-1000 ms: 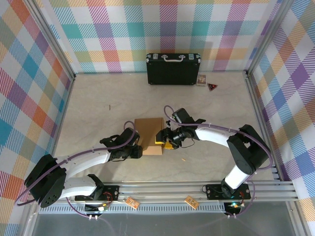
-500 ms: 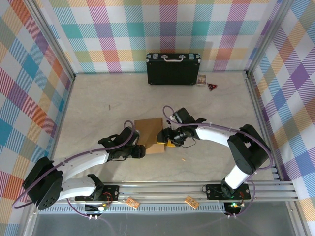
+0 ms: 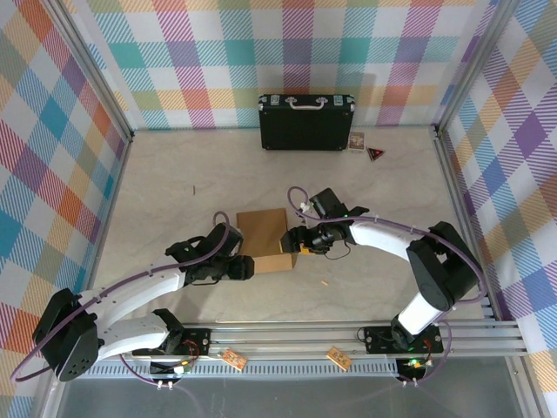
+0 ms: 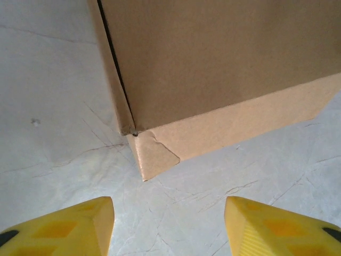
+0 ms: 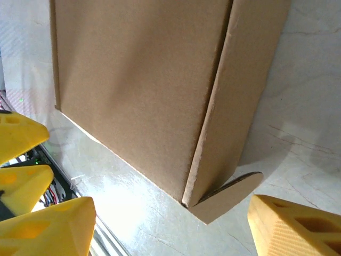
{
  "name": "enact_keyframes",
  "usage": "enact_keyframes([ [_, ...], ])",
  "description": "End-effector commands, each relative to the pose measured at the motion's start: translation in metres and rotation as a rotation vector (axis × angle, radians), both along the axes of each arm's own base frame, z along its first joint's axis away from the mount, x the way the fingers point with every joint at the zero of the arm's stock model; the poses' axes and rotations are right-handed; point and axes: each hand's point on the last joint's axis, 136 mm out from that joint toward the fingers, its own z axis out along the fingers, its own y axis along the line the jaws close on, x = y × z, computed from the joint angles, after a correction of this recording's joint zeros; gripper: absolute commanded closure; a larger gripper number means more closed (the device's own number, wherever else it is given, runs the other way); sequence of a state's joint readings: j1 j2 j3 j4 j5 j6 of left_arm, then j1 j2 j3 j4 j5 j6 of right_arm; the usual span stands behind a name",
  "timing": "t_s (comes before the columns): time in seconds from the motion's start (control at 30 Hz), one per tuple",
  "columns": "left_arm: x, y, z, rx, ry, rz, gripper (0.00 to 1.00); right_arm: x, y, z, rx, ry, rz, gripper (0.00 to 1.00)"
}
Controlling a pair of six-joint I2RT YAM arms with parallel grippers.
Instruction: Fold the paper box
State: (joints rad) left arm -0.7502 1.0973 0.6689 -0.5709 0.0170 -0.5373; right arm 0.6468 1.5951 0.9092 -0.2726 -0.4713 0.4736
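The paper box [image 3: 264, 235] is a closed brown cardboard square lying flat on the table's middle. My left gripper [image 3: 247, 266] stands open just off the box's near left corner, a little apart from it. In the left wrist view that corner [image 4: 154, 154] sits ahead of the yellow fingers [image 4: 80, 226], with bare table between them. My right gripper [image 3: 293, 242] stands open at the box's right near corner. In the right wrist view the box [image 5: 138, 90] shows a small rounded tab [image 5: 229, 197] sticking out at its base, and the fingers [image 5: 290, 229] hold nothing.
A black hard case [image 3: 305, 121] with a silver handle stands at the back wall, with a small card [image 3: 356, 141] and a red triangle [image 3: 375, 154] beside it. Aluminium rails [image 3: 348, 335] run along the near edge. Checked walls close in both sides.
Both grippers have opened wider and drawn slightly back from the box. The box has turned a little, its right near corner swinging outward.
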Motion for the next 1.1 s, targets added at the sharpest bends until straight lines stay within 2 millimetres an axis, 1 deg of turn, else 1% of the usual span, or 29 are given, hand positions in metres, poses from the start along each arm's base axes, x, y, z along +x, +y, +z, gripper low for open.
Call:
enact_keyframes([
  [0.0, 0.02, -0.002, 0.04, -0.01, -0.093, 0.043, 0.4, 0.0, -0.006, 0.012, 0.009, -0.115, 0.054, 0.21],
  [0.07, 0.034, -0.004, 0.055, 0.021, -0.127, 0.044, 0.38, -0.002, -0.009, 0.012, 0.02, -0.154, 0.062, 0.19],
  [0.13, 0.054, -0.002, 0.06, 0.086, -0.138, 0.058, 0.36, -0.005, -0.007, 0.013, 0.064, -0.198, 0.083, 0.17],
  [0.2, 0.073, -0.003, 0.055, 0.103, -0.094, 0.076, 0.37, -0.01, -0.004, 0.014, 0.113, -0.252, 0.111, 0.16],
  [0.27, 0.088, -0.015, 0.05, 0.086, -0.07, 0.047, 0.38, -0.011, 0.001, 0.016, 0.162, -0.314, 0.135, 0.15],
  [0.33, 0.102, -0.029, 0.048, 0.083, -0.08, -0.018, 0.38, -0.011, 0.004, 0.018, 0.175, -0.34, 0.151, 0.14],
  [0.4, 0.112, -0.034, 0.044, 0.125, -0.047, -0.043, 0.44, -0.007, 0.006, 0.02, 0.176, -0.364, 0.154, 0.13],
  [0.47, 0.112, -0.042, 0.036, 0.129, 0.01, -0.068, 0.53, -0.002, 0.008, 0.021, 0.173, -0.378, 0.145, 0.13],
  [0.57, 0.1, -0.061, 0.019, 0.03, 0.084, -0.117, 0.58, -0.001, 0.011, 0.019, 0.181, -0.358, 0.147, 0.12],
  [0.6, 0.096, -0.063, 0.012, 0.016, 0.101, -0.124, 0.6, -0.001, 0.012, 0.018, 0.191, -0.357, 0.146, 0.12],
  [0.7, 0.092, -0.06, -0.004, 0.034, 0.129, -0.116, 0.61, 0.001, 0.014, 0.015, 0.2, -0.351, 0.142, 0.12],
  [0.83, 0.091, -0.061, -0.018, 0.043, 0.162, -0.117, 0.63, 0.001, 0.017, 0.011, 0.199, -0.326, 0.142, 0.12],
  [1.07, 0.088, -0.061, -0.035, 0.041, 0.187, -0.106, 0.64, -0.009, 0.016, -0.002, 0.189, -0.245, 0.145, 0.14],
])
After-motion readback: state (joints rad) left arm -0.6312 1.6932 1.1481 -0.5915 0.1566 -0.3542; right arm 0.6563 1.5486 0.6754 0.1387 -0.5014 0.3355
